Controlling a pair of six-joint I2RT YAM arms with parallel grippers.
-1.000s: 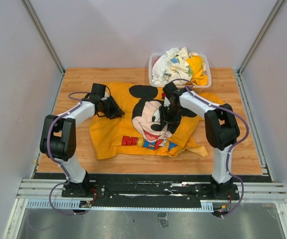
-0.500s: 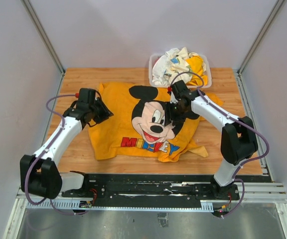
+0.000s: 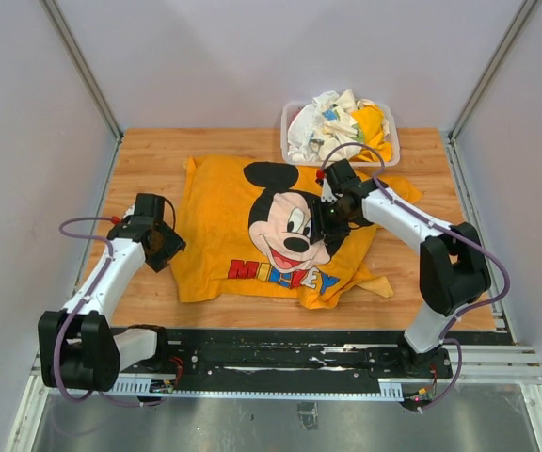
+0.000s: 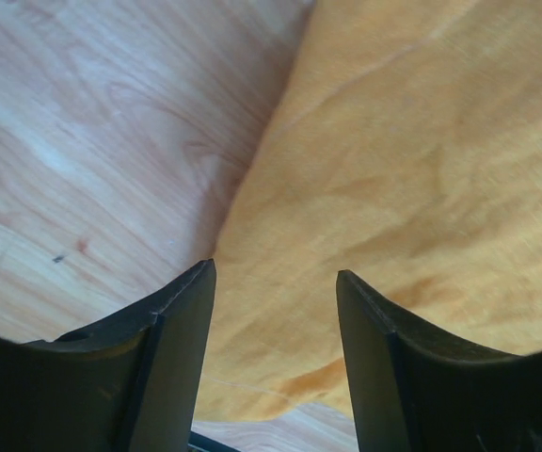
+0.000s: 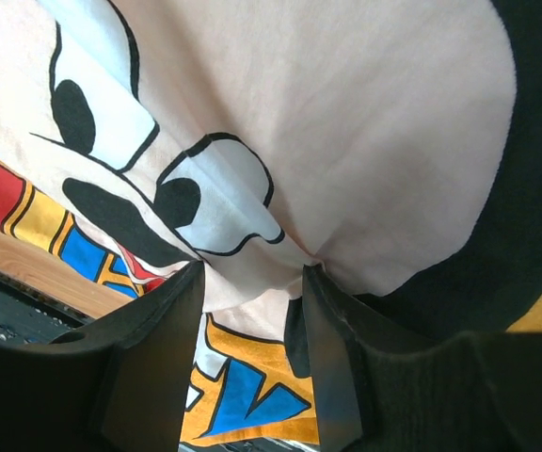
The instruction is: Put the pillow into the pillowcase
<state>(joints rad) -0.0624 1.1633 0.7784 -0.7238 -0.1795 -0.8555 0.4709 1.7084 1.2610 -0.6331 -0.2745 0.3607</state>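
The orange-yellow Mickey Mouse pillowcase (image 3: 222, 212) lies spread on the wooden table, rumpled along its near right edge. The pillow is out of view. My left gripper (image 3: 163, 250) is at the case's left edge. In the left wrist view its jaws (image 4: 273, 268) stand apart over plain orange cloth (image 4: 422, 169) with nothing between them. My right gripper (image 3: 326, 226) is on the right side of Mickey's face. In the right wrist view (image 5: 252, 268) a puckered fold of the printed cloth (image 5: 374, 122) is bunched between its fingers.
A clear plastic bin (image 3: 390, 153) with several white and yellow patterned cloths (image 3: 332, 122) stands at the back right. Bare wood (image 3: 139, 151) shows to the left and behind the case. Grey walls close in both sides.
My left arm has drawn back towards the near left, from on the case to its left edge. My right gripper rose slightly, and the cloth around it moved with it.
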